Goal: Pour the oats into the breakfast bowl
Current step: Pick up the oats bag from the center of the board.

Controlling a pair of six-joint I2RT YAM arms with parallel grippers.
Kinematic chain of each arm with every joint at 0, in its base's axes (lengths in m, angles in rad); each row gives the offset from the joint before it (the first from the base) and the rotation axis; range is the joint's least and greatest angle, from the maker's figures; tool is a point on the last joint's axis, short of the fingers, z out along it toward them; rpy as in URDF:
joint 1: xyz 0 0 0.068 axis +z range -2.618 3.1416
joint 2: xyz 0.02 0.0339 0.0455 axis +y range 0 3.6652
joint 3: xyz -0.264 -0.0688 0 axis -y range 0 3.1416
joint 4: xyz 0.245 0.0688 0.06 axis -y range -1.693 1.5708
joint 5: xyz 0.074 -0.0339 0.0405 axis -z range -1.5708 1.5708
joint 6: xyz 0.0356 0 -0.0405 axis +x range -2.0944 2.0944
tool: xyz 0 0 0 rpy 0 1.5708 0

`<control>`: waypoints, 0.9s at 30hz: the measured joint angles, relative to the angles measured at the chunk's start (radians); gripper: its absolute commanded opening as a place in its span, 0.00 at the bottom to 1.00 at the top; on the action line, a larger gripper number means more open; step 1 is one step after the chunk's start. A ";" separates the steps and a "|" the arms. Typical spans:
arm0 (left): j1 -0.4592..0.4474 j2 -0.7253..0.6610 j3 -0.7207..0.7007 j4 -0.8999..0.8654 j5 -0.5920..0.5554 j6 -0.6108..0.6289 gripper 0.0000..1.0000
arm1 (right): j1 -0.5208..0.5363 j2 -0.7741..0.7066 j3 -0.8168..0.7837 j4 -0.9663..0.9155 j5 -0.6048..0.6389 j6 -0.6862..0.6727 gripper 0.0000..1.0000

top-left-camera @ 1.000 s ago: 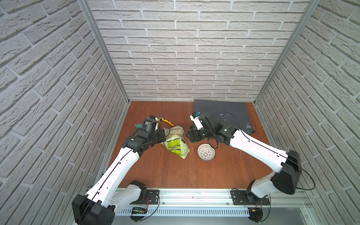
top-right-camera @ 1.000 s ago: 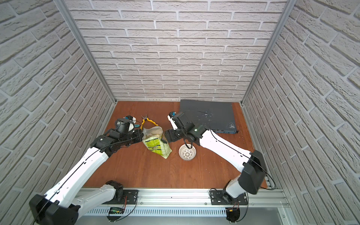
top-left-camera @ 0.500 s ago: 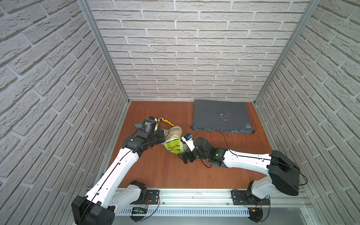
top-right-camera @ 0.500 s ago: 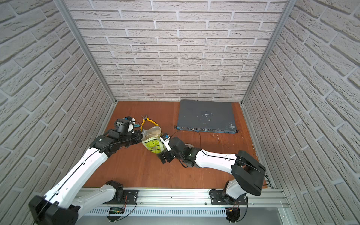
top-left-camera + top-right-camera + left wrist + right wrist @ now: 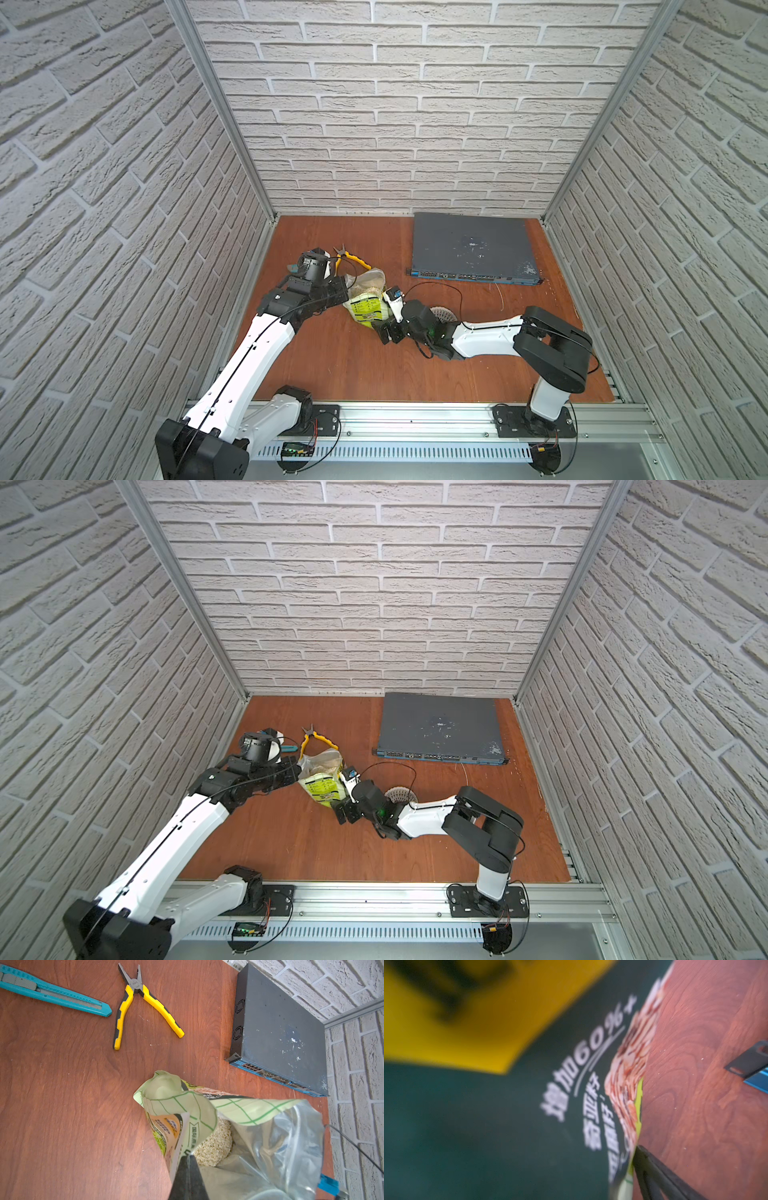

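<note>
- Pinching the rim of the open pouch [image 5: 366, 305], the left jaws are clamped together on it.
- Inside the pouch, which sits mid-counter [image 5: 332, 365], lie the oats [image 5: 212, 1142].
- The right jaws stand wide apart, close against the pouch's lower front.
- The bowl [image 5: 444, 312] sits just behind the right arm, partly hidden, near the pouch.
- Yellow pliers [image 5: 353, 259] lie beyond the pouch.

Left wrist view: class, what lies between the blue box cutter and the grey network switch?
The yellow-handled pliers, handles spread, touching neither box cutter nor network switch; the left wrist view shows it.
</note>
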 measured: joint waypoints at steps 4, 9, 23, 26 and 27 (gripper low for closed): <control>0.027 0.006 -0.002 0.001 0.014 0.000 0.00 | -0.002 0.060 0.032 0.019 -0.019 0.024 0.96; 0.048 0.008 -0.011 0.006 0.017 0.000 0.00 | -0.005 0.093 0.072 0.015 -0.032 0.046 0.53; 0.062 -0.031 -0.022 -0.060 0.014 0.017 0.00 | -0.024 0.096 0.101 0.000 -0.087 0.039 0.03; 0.062 -0.040 -0.022 -0.070 0.026 0.019 0.00 | -0.027 0.094 0.098 0.005 -0.099 0.025 0.03; 0.062 -0.044 -0.022 -0.073 0.031 0.019 0.03 | -0.029 0.094 0.097 0.008 -0.106 0.018 0.03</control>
